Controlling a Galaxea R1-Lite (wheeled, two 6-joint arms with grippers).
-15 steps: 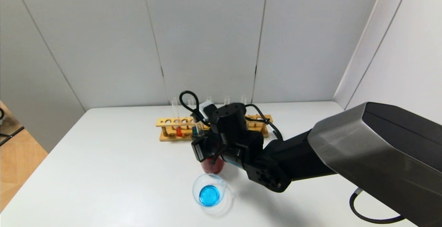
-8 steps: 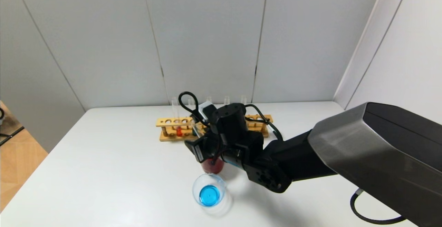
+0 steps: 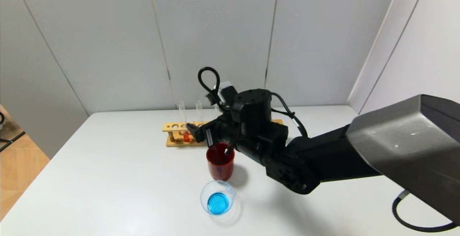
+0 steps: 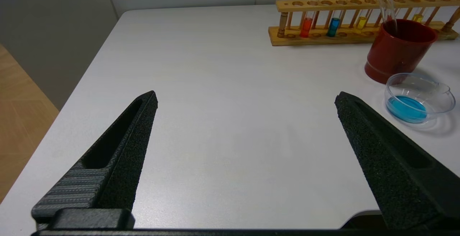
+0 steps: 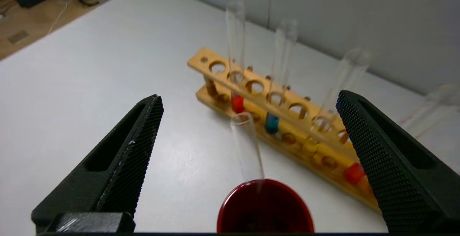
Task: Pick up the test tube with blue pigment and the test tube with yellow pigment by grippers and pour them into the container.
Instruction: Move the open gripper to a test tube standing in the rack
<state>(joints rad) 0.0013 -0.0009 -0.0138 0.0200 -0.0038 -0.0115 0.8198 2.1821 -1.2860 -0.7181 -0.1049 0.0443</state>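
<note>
Now, right gripper [image 3: 201, 134]: hanging wide open above the red cup [image 3: 219, 161], holding nothing.
Right wrist view: showing an empty tube [image 5: 248, 153] leaning in that cup.
Blue tube [image 4: 333, 27]: standing in the rack [image 4: 359, 36].
Yellow tube [image 4: 360, 24]: standing beside it.
Container [image 3: 217, 201]: sitting just before the cup, holding blue liquid.
Left gripper [image 4: 244, 128]: idling wide open over bare table [image 4: 222, 96].

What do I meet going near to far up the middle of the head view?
The container holding blue liquid → the red cup → the right pincer, open above the cup → the wooden rack.
</note>
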